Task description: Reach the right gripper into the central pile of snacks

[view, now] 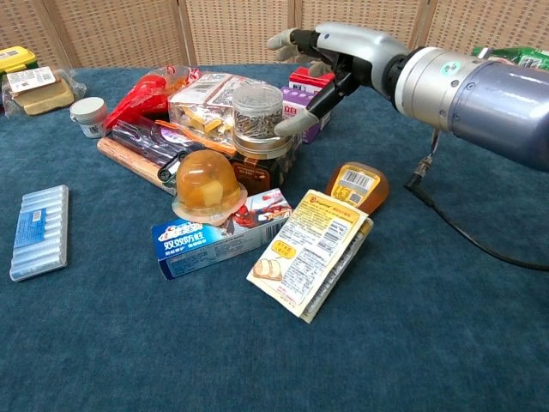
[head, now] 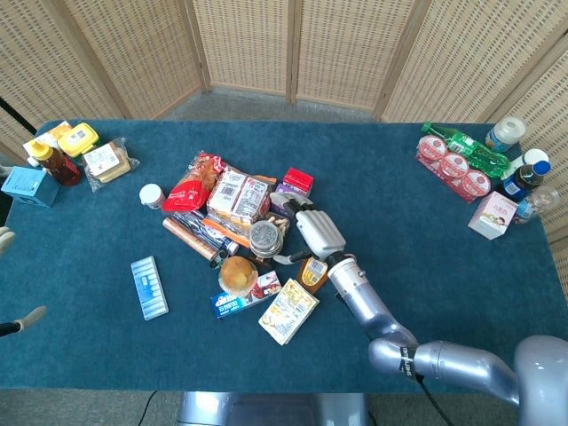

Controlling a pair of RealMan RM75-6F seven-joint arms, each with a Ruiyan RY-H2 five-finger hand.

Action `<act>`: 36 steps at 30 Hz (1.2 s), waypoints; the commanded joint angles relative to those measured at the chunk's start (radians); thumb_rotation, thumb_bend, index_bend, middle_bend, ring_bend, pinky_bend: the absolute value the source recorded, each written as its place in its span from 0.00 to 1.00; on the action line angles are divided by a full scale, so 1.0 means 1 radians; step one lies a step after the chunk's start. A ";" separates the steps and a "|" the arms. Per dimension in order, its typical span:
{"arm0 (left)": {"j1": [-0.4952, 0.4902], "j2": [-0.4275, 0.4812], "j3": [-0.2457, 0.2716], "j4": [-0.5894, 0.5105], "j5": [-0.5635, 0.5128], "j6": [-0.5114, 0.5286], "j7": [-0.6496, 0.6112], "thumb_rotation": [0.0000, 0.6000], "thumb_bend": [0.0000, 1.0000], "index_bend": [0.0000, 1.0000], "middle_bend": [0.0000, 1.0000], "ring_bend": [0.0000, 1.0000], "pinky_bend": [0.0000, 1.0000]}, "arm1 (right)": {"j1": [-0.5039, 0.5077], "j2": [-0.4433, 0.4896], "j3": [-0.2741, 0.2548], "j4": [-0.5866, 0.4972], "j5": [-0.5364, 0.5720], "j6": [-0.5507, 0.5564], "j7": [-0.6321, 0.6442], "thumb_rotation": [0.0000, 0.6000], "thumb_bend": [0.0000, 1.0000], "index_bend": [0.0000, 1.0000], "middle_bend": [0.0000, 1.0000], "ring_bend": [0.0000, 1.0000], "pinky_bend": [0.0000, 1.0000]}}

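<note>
The right hand [view: 330, 51] hangs over the far side of the central pile of snacks [head: 244, 235], its fingers [view: 287, 39] spread wide and holding nothing. The thumb points down beside the clear jar of seeds [view: 257, 116], very close to it, though I cannot tell from here whether it touches. Behind the hand stand the purple carton [view: 302, 110] and the red carton [head: 298, 180].

The pile sits in the middle of the blue table [head: 444, 257]: a red bag [head: 191, 188], a packet of biscuits [head: 238, 195], a long dark wrapper [head: 200, 232], a jelly cup [view: 206, 182] on a blue box [view: 219, 240], a yellow packet [view: 310, 249] and an orange sachet [view: 358, 184] just beside it. A pale blue pack [head: 149, 287] lies well apart on the left side.

At the far left edge of the head view, part of the left hand [head: 18, 324] shows; how its fingers lie cannot be told.
</note>
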 commanded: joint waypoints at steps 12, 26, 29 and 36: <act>0.001 -0.003 -0.005 0.003 -0.011 -0.003 0.004 1.00 0.13 0.00 0.00 0.00 0.00 | 0.036 -0.081 0.014 0.067 0.015 0.055 0.006 1.00 0.00 0.24 0.21 0.09 0.21; 0.004 -0.005 -0.006 0.001 -0.002 0.003 0.008 1.00 0.13 0.00 0.00 0.00 0.00 | 0.017 -0.101 -0.001 0.080 -0.014 0.095 0.040 1.00 0.00 0.49 0.52 0.32 0.38; 0.004 -0.005 -0.005 0.000 0.002 0.004 0.007 1.00 0.13 0.00 0.00 0.00 0.00 | 0.010 -0.096 -0.003 0.076 -0.024 0.105 0.042 1.00 0.00 0.50 0.53 0.33 0.38; 0.005 -0.004 -0.005 0.000 0.007 0.007 0.004 1.00 0.13 0.00 0.00 0.00 0.00 | -0.020 -0.053 -0.006 0.021 -0.053 0.142 0.048 1.00 0.00 0.50 0.53 0.33 0.40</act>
